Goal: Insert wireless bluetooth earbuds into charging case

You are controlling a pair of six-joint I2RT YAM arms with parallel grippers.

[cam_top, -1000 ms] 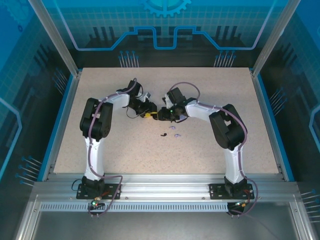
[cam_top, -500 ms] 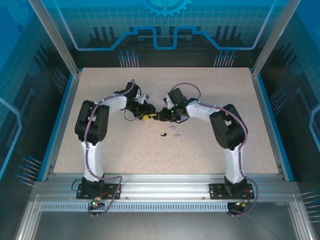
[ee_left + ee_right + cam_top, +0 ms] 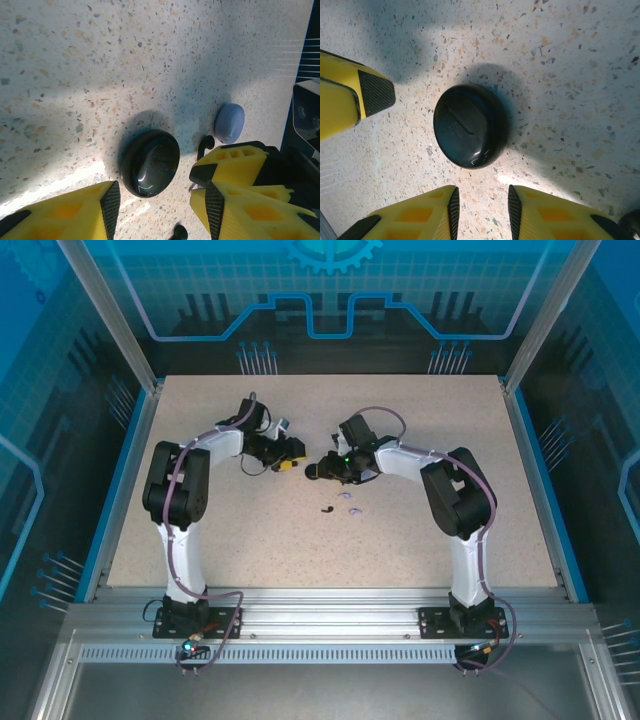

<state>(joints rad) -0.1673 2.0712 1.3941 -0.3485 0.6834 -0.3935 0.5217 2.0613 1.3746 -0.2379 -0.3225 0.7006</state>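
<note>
A round black charging case [image 3: 150,162] lies shut on the speckled table [image 3: 75,75], its lid seam facing up [image 3: 470,125]. My left gripper [image 3: 160,192] is open and the case sits just ahead of its yellow fingers, untouched. From the opposite side my right gripper [image 3: 483,192] is open too, with bare table between its pads and the case just beyond their tips. A black earbud [image 3: 205,146] lies beside the right gripper's finger [image 3: 235,162], and another dark piece [image 3: 179,232] lies near the frame's bottom edge. From above, a black earbud [image 3: 328,508] and two lavender earbuds [image 3: 346,496] lie nearer the arms' bases.
A pale lavender rounded piece [image 3: 230,122] rests on the table past the black earbud. In the right wrist view the left gripper's finger [image 3: 355,95] stands close to the case. Blue walls [image 3: 120,470] border the table, with open room to the far side and front.
Both grippers have opened wider and let go of the black case. My left gripper has drawn back up and to the left, away from the right gripper.
</note>
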